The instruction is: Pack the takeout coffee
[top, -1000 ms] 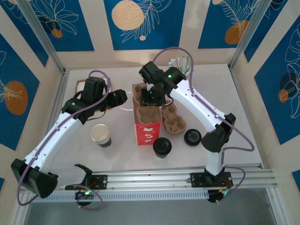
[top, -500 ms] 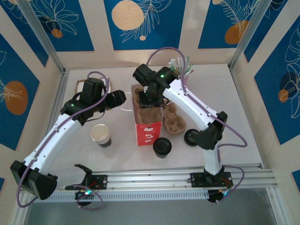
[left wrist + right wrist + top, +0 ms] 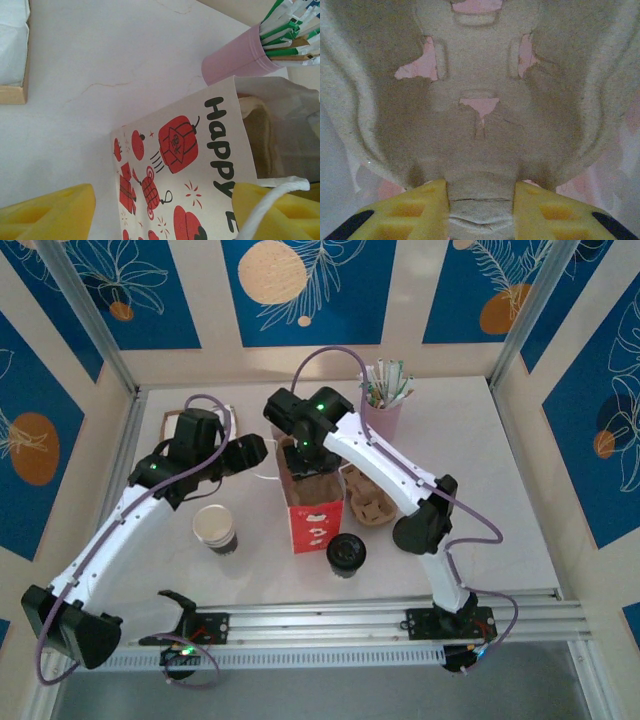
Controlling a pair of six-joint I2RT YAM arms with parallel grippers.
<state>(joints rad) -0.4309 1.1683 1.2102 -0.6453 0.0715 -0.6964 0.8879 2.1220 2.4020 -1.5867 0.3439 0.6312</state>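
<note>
The right wrist view shows the right gripper (image 3: 480, 202) with its jaws pinching the raised middle ridge of a pulp carrier (image 3: 480, 125). Pink shows through the carrier's cut-outs. From above, that gripper (image 3: 303, 452) is sunk into the mouth of the red-and-white bag (image 3: 316, 508), and its wrist covers most of the opening.

The left wrist view shows the left gripper (image 3: 162, 205) with jaws spread. The bag's printed side (image 3: 175, 165) lies between the yellow pads, and its white cord handle (image 3: 272, 197) crosses one of them. Whether a pad touches the paper is hard to tell. From above, this gripper (image 3: 250, 451) sits just left of the bag's top.

The takeout coffee (image 3: 346, 553), black lid on, stands on the table (image 3: 490, 480) near the bag's front right corner, apart from both grippers. An open paper cup (image 3: 215, 527) stands left of the bag. A second pulp carrier (image 3: 368, 498) lies just beside the bag's right side, and a pink cup (image 3: 383, 408) of sticks stands behind it. The right arm's elbow blocks the table right of the coffee. A box (image 3: 12, 50) is cut off at the left edge of the left wrist view.
</note>
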